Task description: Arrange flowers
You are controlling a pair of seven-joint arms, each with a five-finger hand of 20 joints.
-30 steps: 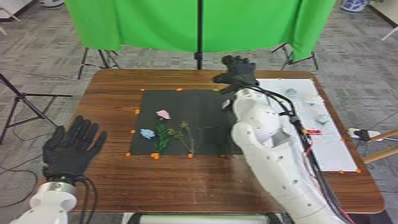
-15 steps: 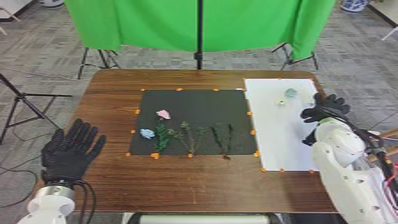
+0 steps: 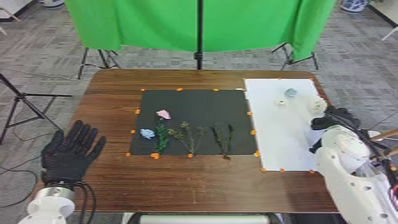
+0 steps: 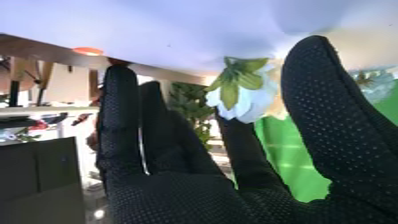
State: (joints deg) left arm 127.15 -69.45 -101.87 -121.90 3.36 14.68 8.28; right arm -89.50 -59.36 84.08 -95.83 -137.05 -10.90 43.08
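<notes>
Flowers [image 3: 163, 114] and stems are laid on a black mat [image 3: 195, 105] on the brown bench [image 3: 195, 185], and more flowers are on a white sheet [image 3: 275, 135] to the right. On the left part of the mat, the pink flower looks soft and puffy. A blue flower [image 3: 147, 133], round and ruffly, sits nearer and a bit more to the left. A bushy green stem [image 3: 162, 143] runs from by the pink flower toward the near edge. Thin, twiggy green stems [image 3: 188, 138] spread out beside it, and dark, skinny stems [image 3: 222, 139] stand out more to the right. At the far part of the white sheet are a pale blue-green flower [image 3: 290, 92] and a tiny whitish flower [image 3: 281, 102]. A cream flower [image 3: 316, 103] is by the sheet's right edge, just beyond the right hand [image 3: 335, 120]. In the right wrist view, a white flower [image 4: 256, 100] has smooth petals and pointy green leaves [image 4: 236, 82] at its back. It shows between the thumb and the fingers, which are straight and wide apart; I cannot tell if they touch it. The left hand [image 3: 67, 152] is at the near left of the bench, its fingers straight and spread wide, holding nothing.
</notes>
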